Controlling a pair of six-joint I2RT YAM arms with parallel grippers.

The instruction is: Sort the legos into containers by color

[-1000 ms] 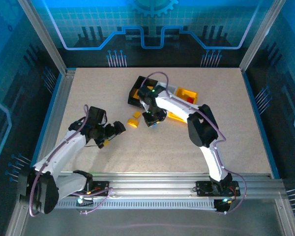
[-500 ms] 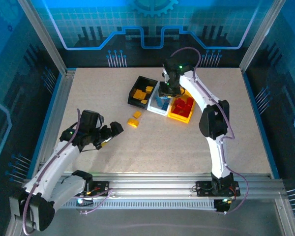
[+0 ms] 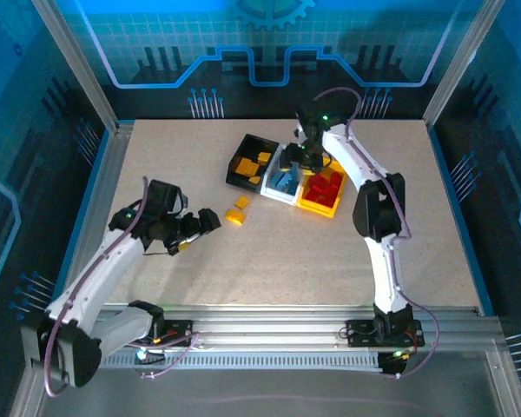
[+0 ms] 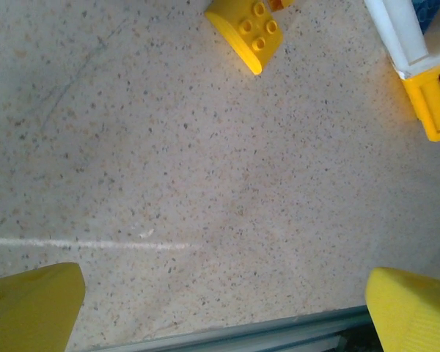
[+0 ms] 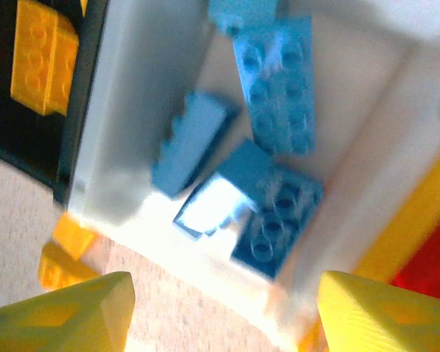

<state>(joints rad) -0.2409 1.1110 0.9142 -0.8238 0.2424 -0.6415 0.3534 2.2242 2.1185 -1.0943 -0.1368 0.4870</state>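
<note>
Black bin point(image 3: 235, 171) with yellow legos point(image 3: 259, 159), white bin point(image 5: 136, 99) blue, yellow bin point(image 3: 317, 208) red, left gripper point(image 4: 224, 297) and right gripper point(image 5: 224, 308) wide

Speckled beige table point(image 3: 286, 261), blue patterned walls point(image 3: 139, 39)

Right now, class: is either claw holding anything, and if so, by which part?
Neither holds anything: the left claw is open over the table, the right claw open above the white bin.
</note>
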